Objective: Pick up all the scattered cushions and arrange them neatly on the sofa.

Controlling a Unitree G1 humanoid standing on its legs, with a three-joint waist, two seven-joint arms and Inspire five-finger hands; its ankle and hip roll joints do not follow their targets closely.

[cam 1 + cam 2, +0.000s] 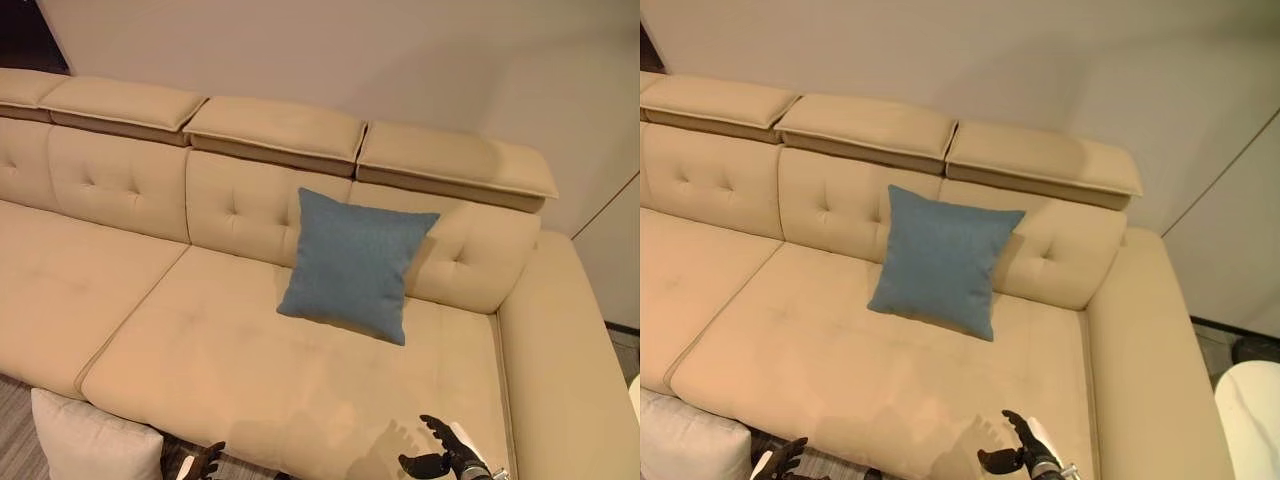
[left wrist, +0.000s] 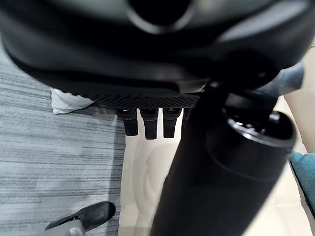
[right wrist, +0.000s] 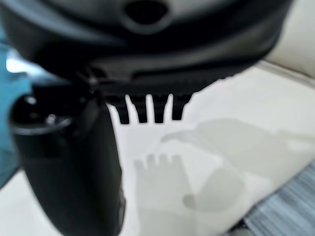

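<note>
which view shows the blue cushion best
The left eye view: the blue cushion shows whole, leaning upright against the sofa backrest. The right eye view shows it whole too, from a slightly shifted spot. Each wrist view catches a blurred blue sliver at one edge, past that hand's own bulk.

We see a plain blue cushion (image 1: 352, 265) on a tan sofa (image 1: 230, 370), a white cushion (image 1: 85, 440) below, and grey wood-grain floor (image 2: 49, 157).

Wall (image 1: 300, 50): plain, pale, seen behind the furniture.
Floor (image 1: 15, 440): grey wood grain, seen near left.
Light: warm, cast from above.
</note>
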